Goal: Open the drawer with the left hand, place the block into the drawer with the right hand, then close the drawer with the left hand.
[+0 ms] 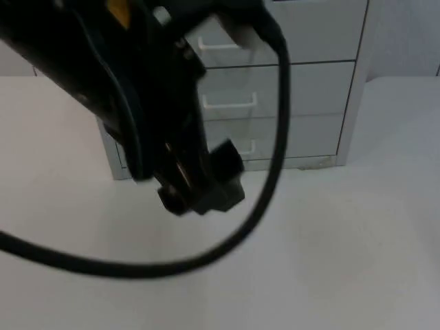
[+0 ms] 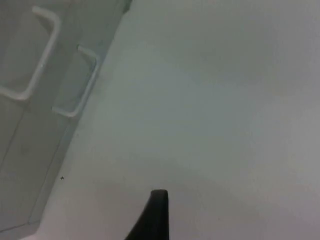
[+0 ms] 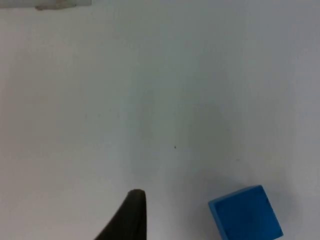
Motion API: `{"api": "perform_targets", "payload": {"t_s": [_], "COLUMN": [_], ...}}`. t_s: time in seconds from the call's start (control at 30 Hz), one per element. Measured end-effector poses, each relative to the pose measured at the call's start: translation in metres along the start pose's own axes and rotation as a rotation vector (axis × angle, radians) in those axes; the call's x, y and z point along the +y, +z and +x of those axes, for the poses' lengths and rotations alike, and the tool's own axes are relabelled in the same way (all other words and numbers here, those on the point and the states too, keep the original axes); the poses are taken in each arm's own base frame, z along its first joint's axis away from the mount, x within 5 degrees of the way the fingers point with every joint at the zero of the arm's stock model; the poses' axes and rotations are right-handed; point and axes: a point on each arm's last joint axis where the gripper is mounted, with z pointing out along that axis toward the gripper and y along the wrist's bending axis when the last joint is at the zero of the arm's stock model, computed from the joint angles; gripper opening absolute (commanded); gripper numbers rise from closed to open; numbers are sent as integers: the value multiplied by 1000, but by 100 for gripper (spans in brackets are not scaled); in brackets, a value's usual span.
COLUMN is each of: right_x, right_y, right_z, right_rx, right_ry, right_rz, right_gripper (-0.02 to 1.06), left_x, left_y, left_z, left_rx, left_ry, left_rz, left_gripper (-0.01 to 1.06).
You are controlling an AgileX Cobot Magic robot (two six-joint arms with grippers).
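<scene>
The left end effector (image 1: 199,196) was observed above the surface (image 1: 330,254), just in front of the cabinet (image 1: 309,82); whether its fingers were parted or closed could not be determined. Three drawers were noted, all shut, each fitted with a white handle (image 1: 230,103). In the left wrist view, two handles (image 2: 75,95) were seen beside the fingertip (image 2: 156,215), apart from it. In the right wrist view, the blue block (image 3: 245,217) was found resting on the surface near the right end effector's fingertip (image 3: 131,215), not touching it. The state of the right end effector, open or closed, could not be determined.
</scene>
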Motion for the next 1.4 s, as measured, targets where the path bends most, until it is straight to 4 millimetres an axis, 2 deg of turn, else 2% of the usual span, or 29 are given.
{"api": "perform_targets", "payload": {"t_s": [0.03, 0.17, 0.27, 0.37, 0.4, 0.47, 0.53, 0.6, 0.7, 0.8, 0.9, 1.2, 1.4], "right_x": [0, 0, 0, 0, 0, 0, 0, 0, 0, 0, 0, 0, 0], "right_y": [0, 0, 0, 0, 0, 0, 0, 0, 0, 0, 0, 0, 1], "right_z": [0, 0, 0, 0, 0, 0, 0, 0, 0, 0, 0, -1, -1], "right_rx": [0, 0, 0, 0, 0, 0, 0, -2, -2, -5, -5, -5, -12], "right_ry": [0, -1, -2, -2, -2, -2, -2, -2, -2, -2, -2, 2, 13], "right_rz": [0, 1, 3, 3, 3, 3, 3, 3, 3, 3, 3, 3, 4], "right_gripper": [105, 105, 105, 105, 105, 105, 105, 105, 105, 105, 105, 105, 105], "left_x": [0, -5, -4, -3, -3, -2, -2, -2, -1, 0, 3, 19, 26], "left_y": [0, 28, 39, 50, 55, 64, 68, 75, 84, 98, 109, 164, 186], "left_z": [0, 3, 5, 8, 8, 9, 9, 7, 4, 0, -4, -14, -12], "left_rx": [0, 94, 127, 159, 166, 171, 166, 142, 99, 97, 112, 214, 274], "left_ry": [0, 123, 160, 194, 209, 230, 239, 257, 294, 345, 358, 426, 481], "left_rz": [0, -27, -36, -41, -44, -46, -48, -54, -70, -83, -93, -198, -268], "left_gripper": [84, 84, 82, 67, 67, 52, 48, 50, 62, 67, 67, 67, 67]}}
